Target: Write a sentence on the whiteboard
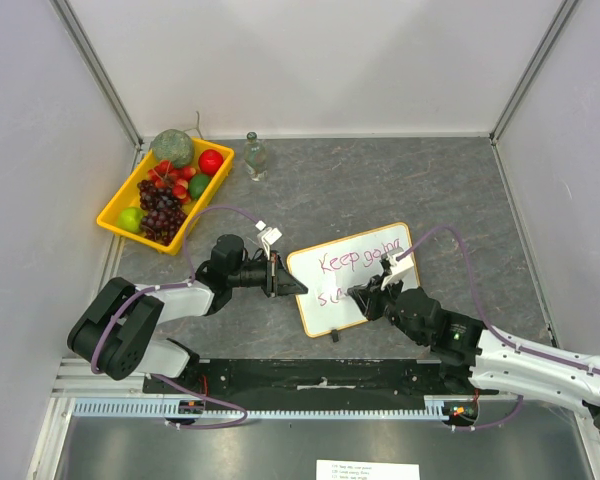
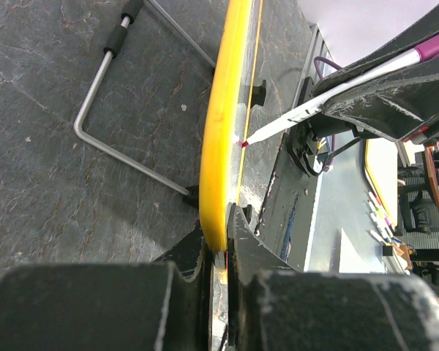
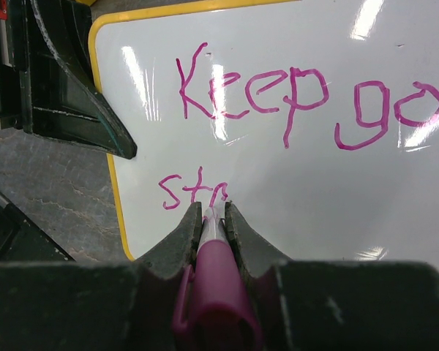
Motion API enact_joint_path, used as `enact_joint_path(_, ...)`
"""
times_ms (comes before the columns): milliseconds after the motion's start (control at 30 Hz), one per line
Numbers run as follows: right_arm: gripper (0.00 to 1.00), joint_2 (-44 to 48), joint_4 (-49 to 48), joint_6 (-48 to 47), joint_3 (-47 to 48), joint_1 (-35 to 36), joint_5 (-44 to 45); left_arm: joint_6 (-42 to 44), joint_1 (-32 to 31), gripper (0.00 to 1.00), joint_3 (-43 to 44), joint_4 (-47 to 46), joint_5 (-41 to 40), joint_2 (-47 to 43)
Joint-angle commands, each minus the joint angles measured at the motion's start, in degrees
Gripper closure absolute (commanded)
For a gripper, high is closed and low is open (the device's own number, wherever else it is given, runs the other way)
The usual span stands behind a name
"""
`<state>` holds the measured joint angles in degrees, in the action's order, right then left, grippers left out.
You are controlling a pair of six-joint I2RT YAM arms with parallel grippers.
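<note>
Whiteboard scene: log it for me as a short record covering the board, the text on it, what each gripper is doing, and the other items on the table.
board: whiteboard, yellow frame, near the table's front edge
text: "Keep going" in pink; second line begun, "St" plus an unclear letter
left gripper: shut on the whiteboard's frame edge
right gripper: shut on a pink marker, tip at the second line
other items: yellow tray of fruit at far left; small bottle beside it
</note>
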<state>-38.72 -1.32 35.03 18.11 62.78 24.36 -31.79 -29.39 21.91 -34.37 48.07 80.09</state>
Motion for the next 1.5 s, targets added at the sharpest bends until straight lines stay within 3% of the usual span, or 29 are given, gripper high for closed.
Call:
enact_joint_path(0, 1.0, -0.48, 5.28, -0.48, -2.29, -0.29, 1.3, 7.71, -0.06, 0.98, -0.38, 4.93, -6.42, 1.55)
enact_joint_path(333, 1.0, -1.89, 3.43, -1.63, -0.8, -0.21, 2.0, 7.71, -0.14, 0.98, -0.55, 4.84, -6.59, 1.29)
enact_joint_path(700, 1.0, 1.8, 2.47, -3.29, 2.45, -0.21, 9.12, 7.62, -0.14, 0.98, -0.55, 4.84, -6.59, 1.29)
enact_joint_path(1067, 1.0, 0.05, 1.76, -3.12, 2.81, -0.21, 8.78, 7.71, -0.06, 0.98, -0.64, 5.01, -6.77, 0.94)
enact_joint_path(1467, 1.0, 4.09, 5.98, -0.4, -0.18, -0.21, 7.28, 7.8, -0.06, 0.98, -0.64, 5.1, -6.85, 0.94)
